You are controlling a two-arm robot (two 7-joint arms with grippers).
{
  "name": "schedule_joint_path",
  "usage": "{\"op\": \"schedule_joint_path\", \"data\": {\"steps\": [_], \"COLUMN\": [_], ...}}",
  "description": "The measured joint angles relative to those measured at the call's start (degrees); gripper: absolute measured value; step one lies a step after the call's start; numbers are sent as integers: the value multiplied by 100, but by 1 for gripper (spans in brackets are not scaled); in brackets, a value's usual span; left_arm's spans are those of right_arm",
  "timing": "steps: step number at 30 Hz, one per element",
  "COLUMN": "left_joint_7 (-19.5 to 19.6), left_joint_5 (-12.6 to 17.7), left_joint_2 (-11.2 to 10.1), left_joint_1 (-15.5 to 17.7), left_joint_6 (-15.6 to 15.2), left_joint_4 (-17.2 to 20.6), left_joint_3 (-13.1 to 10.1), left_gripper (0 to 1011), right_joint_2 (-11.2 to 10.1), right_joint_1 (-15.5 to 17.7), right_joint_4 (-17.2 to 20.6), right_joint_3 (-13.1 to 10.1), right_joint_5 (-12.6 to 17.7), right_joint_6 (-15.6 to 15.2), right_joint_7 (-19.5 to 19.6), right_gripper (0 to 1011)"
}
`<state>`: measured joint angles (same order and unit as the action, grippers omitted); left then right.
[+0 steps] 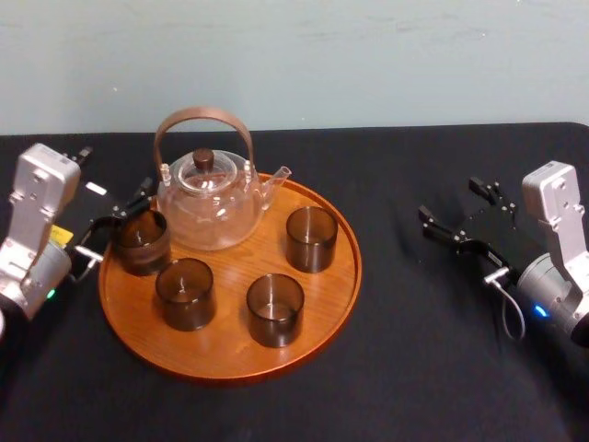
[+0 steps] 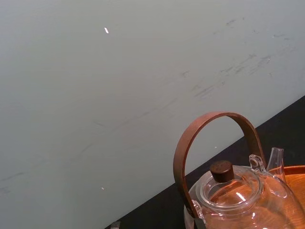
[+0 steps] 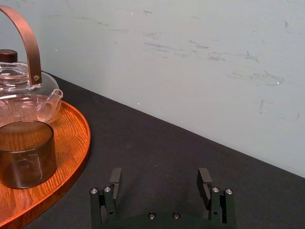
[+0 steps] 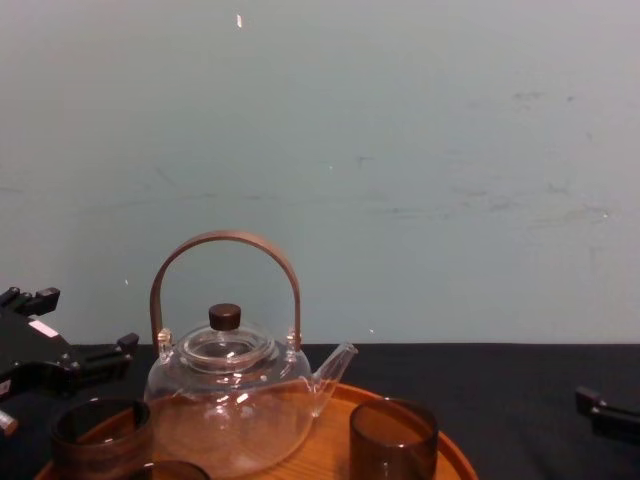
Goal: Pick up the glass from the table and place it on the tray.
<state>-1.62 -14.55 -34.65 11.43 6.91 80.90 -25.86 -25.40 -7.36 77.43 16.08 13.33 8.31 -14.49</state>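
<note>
In the left of the head view, the left pincer (image 1: 117,175) was seen released, its fingers spread just above and left of the glass (image 1: 140,241). The glass was found upright on the tray (image 1: 221,354) by the left rim, beside the teapot (image 1: 210,198). At the right, the right pincer (image 1: 449,199) was held spread and empty over the black surface (image 1: 414,368).

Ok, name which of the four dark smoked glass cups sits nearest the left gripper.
The leftmost cup, at the round orange-brown wooden tray's left rim: the left gripper is right beside it; the other three stand farther right.
</note>
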Motion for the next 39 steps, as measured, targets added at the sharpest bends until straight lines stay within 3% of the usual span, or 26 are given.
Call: {"op": "schedule_joint_path", "data": {"steps": [39], "left_joint_7": [0], "left_joint_5": [0], "left_joint_2": [0], "left_joint_1": [0], "left_joint_6": [0], "left_joint_4": [0], "left_joint_3": [0], "left_gripper": [1001], "right_joint_2": [0], "right_joint_1": [0], "right_joint_4": [0], "right_joint_3": [0], "right_joint_5": [0], "right_joint_6": [1], "right_joint_7": [0], "right_gripper": [1002]}}
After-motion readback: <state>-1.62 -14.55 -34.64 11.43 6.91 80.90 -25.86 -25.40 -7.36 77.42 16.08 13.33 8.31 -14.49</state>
